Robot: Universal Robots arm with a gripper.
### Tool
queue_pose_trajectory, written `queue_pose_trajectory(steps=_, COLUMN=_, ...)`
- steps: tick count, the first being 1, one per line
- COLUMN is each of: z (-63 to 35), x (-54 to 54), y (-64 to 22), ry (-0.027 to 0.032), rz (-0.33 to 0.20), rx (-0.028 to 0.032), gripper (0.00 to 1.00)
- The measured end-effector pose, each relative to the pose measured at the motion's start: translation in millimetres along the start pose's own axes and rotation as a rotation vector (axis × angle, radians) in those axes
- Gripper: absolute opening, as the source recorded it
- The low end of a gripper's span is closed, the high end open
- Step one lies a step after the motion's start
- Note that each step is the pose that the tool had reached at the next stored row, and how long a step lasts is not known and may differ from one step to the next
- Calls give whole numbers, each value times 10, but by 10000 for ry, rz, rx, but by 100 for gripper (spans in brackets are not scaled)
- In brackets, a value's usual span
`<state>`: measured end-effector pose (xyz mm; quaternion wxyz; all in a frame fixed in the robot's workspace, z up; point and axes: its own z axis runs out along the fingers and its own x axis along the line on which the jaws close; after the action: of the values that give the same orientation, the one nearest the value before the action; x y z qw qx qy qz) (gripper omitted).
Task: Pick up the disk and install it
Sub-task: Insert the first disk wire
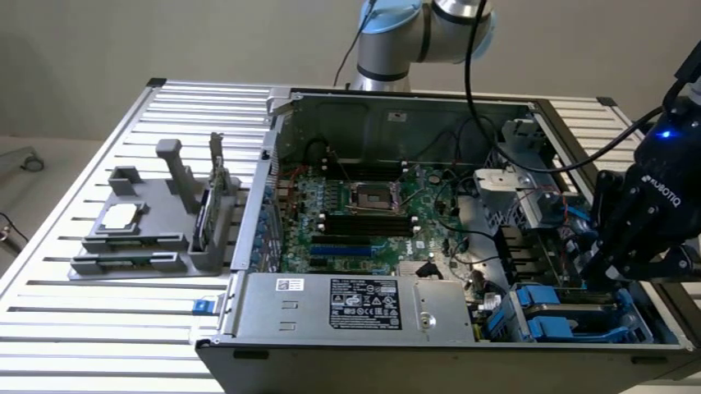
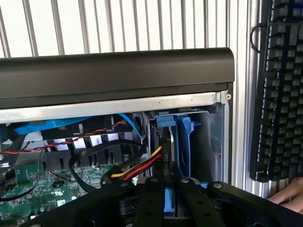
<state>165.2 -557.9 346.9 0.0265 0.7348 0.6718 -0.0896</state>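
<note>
The gripper (image 2: 169,185) is squeezing the thin disk (image 2: 169,201) between its two fingers (image 2: 152,201), holding it on edge so it fits the narrow blue slot (image 2: 184,132).

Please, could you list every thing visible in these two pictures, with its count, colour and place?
computer case: one, dark grey, open, on the table
table: one, silver slats, under everything
motherboard: one, green, inside the case
power supply: one, silver, case's near edge
fixture: one, grey, on the table, exterior view's left
keyboard: one, black, beside the case
disk: one, blue-framed, held in the case's corner
person's hand: one, by the keyboard
arm: one, grey and blue, behind the case
gripper: one, black, shut on the disk
</note>
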Motion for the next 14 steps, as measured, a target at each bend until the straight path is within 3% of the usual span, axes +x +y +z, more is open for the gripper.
queue_pose_trajectory(steps=2, z=5, x=1, y=3, ry=-77, rz=3, rx=89, gripper=16)
queue_pose_trajectory(steps=5, z=11, x=4, y=24, ry=-174, rz=-20, rx=322, gripper=16)
queue_pose_trajectory(steps=10, z=28, x=28, y=104, ry=-231, rz=-44, rx=534, gripper=16)
queue_pose_trajectory(steps=14, z=43, x=44, y=126, ry=-288, rz=-72, rx=795, gripper=16)
